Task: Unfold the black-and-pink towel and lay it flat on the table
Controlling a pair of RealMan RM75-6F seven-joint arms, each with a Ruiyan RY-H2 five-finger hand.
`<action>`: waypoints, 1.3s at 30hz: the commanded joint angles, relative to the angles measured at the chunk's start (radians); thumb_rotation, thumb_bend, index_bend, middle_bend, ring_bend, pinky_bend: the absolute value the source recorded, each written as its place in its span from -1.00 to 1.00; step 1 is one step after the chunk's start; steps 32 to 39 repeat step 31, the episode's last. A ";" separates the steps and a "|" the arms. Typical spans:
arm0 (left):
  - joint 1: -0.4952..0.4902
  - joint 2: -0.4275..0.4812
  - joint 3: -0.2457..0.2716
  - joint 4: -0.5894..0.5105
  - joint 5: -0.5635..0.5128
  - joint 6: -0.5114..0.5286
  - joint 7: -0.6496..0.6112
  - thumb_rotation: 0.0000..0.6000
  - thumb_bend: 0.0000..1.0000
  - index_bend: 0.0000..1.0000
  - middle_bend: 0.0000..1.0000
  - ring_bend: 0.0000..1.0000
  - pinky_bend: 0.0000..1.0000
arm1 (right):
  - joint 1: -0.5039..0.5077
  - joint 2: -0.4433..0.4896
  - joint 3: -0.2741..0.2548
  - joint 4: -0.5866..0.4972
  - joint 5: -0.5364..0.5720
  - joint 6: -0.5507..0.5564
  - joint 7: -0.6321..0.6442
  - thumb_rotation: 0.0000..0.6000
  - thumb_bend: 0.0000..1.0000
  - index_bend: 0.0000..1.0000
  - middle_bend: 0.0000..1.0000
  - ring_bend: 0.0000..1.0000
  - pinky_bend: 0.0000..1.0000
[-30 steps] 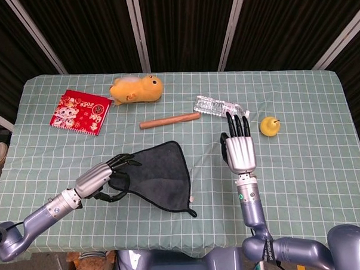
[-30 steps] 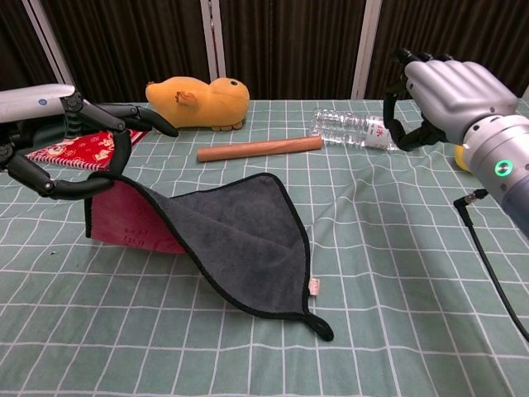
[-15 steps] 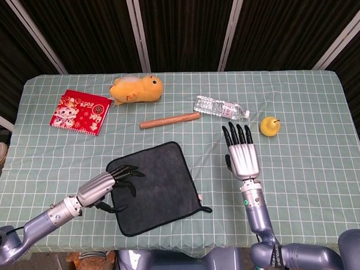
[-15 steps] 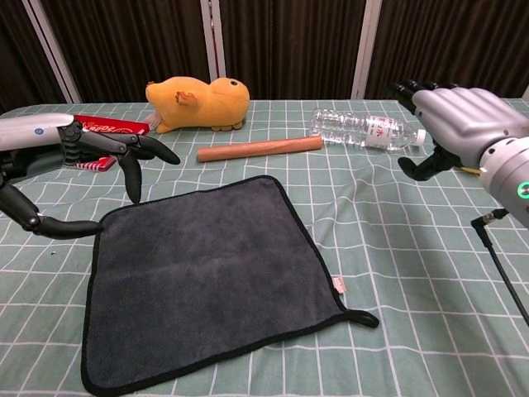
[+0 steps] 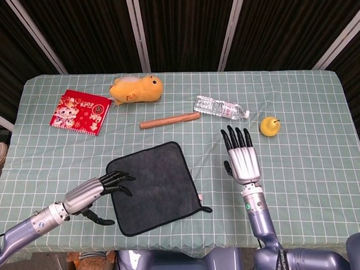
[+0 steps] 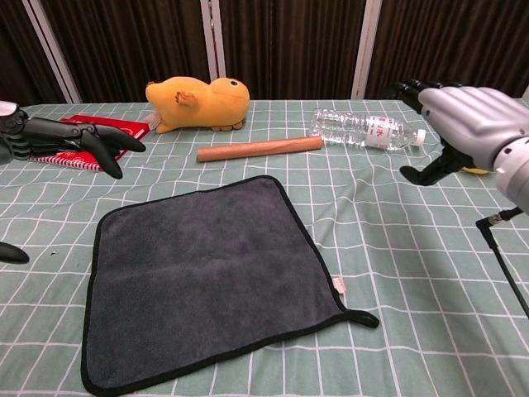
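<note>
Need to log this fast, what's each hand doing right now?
Left hand: open, fingers spread, holding nothing, beside the towel.
Right hand: open, fingers spread, holding nothing.

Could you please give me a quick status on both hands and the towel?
Left hand open, off the towel's edge. Right hand open, clear. Towel spread flat, dark side up. Nothing on it.

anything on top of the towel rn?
Nothing rests on the towel: it lies flat, dark side up. The left hand hovers by its left edge, not touching as far as visible. Its pink underside is covered.
</note>
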 commanded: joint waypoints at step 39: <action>0.534 -0.055 -0.059 0.026 -0.202 0.361 0.714 1.00 -0.91 -1.00 -1.00 -1.00 -1.00 | -0.416 0.438 -0.440 -0.088 -0.480 0.177 0.355 1.00 -0.25 -1.00 -1.00 -1.00 -1.00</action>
